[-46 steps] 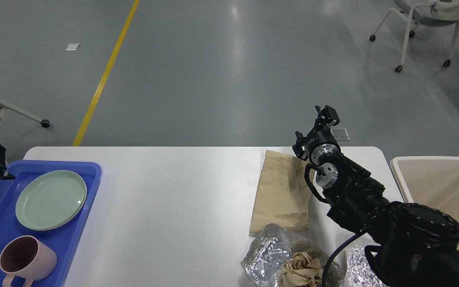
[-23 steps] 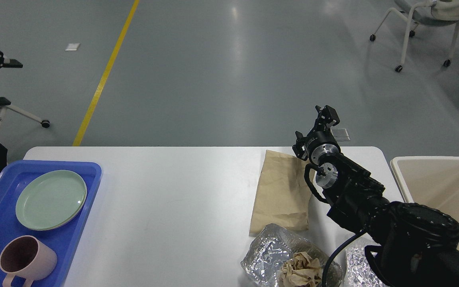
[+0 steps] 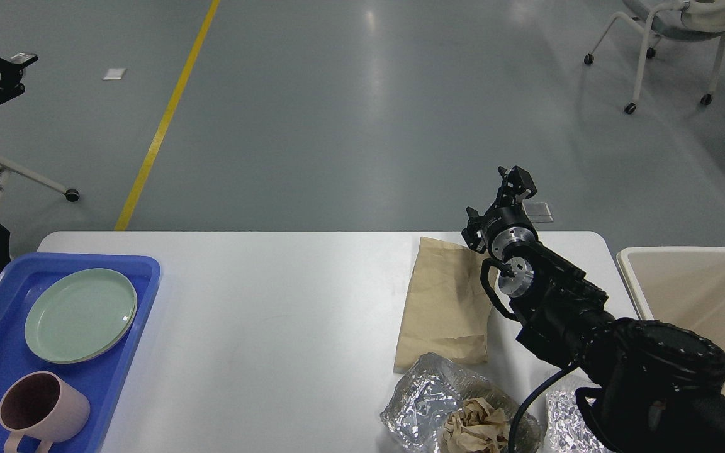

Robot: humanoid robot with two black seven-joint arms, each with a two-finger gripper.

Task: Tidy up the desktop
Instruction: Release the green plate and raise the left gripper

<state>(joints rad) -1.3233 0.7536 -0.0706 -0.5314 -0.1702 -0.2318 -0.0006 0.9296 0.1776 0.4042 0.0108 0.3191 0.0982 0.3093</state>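
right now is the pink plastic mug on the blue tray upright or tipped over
Upright. The pink plastic mug stands on the blue tray, its round mouth facing up so the dark inside shows, handle at its near side.

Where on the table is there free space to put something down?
The desktop is bare in the wide middle stretch between the blue tray and the brown paper bag. It is crowded at the right: bag, foil wrappers, and the right arm with its tool.
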